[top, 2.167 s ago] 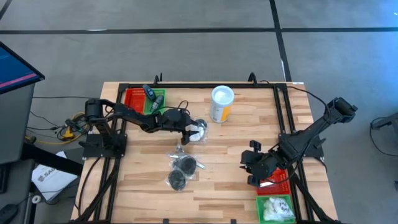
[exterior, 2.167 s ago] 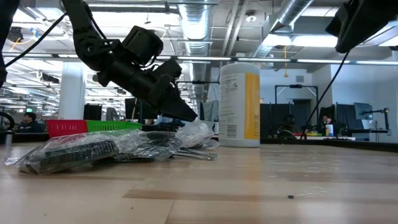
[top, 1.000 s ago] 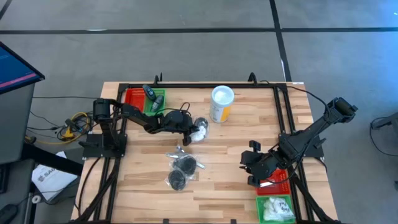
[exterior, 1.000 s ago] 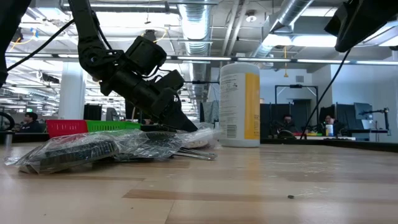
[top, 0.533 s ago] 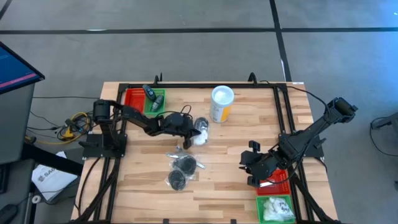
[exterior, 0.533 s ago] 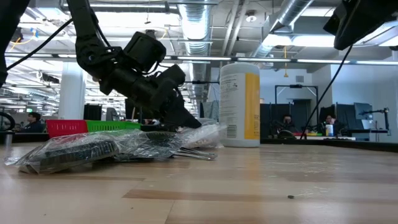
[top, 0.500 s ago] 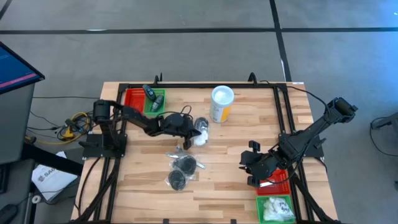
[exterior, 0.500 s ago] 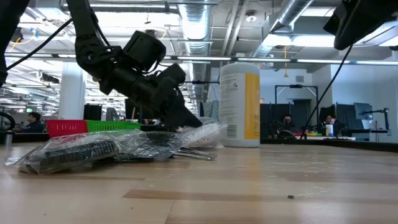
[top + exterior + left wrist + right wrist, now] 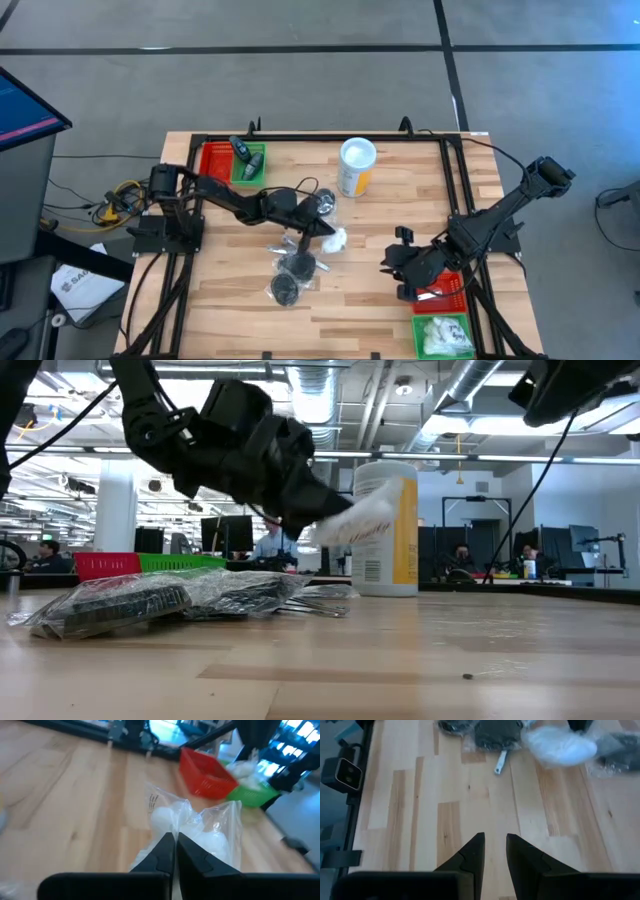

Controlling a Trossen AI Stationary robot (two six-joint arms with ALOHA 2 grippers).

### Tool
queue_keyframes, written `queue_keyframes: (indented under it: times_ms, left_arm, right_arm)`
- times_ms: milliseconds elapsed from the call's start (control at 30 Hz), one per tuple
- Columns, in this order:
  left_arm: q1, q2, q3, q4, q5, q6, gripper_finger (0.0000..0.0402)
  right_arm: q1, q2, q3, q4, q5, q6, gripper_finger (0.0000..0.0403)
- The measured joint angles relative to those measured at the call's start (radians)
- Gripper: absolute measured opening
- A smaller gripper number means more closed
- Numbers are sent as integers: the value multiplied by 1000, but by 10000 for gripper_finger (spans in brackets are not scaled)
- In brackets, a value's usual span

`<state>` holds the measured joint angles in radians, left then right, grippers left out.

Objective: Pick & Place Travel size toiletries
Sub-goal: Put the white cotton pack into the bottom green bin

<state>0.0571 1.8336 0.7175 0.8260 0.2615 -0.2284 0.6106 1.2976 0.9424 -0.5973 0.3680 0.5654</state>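
1. The left pincer (image 9: 322, 232) is pressed together on the clear wrap of a white packet (image 9: 334, 238). In the left wrist view the two fingers (image 9: 161, 851) meet with the plastic between them, so it is held by the wrap and not by the white content.
2. In the low view the packet (image 9: 352, 520) hangs free above the table (image 9: 400, 650). I judge it is lifted so that it can be carried over the other items without dragging them.
3. Just beside it, the dark pucks (image 9: 290, 275) in clear wrap and a silvery tube (image 9: 287, 243) lie on the table, not yet picked.
4. The yellow canister (image 9: 355, 167) stands upright behind, apart from the pile.
5. The right pincer (image 9: 392, 268) waits near the red and green bins (image 9: 445, 315) at the right edge, its fingers (image 9: 472, 852) a little apart and holding nothing.
6. White packets already lie in the green bin (image 9: 444, 336), so this is probably the goal.
7. Another red and green pair of bins (image 9: 228, 160) stands at the far left corner.
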Motion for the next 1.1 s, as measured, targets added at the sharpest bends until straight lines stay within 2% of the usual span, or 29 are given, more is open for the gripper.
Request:
queue_keyframes:
  times_ms: [233,467,833,1100]
  left_arm:
    - [-47,0,56,4,0,-95,3]
    - [-79,0,96,6,9,-120,2]
    - [-94,0,103,13,9,-180,2]
    - [-96,0,103,106,9,-224,2]
  right_arm:
    - [-25,0,0,85,0,-112,71]
    - [-46,0,0,189,0,-239,71]
    - [-85,0,0,275,-5,-372,72]
    - [-97,0,0,304,-32,-431,92]
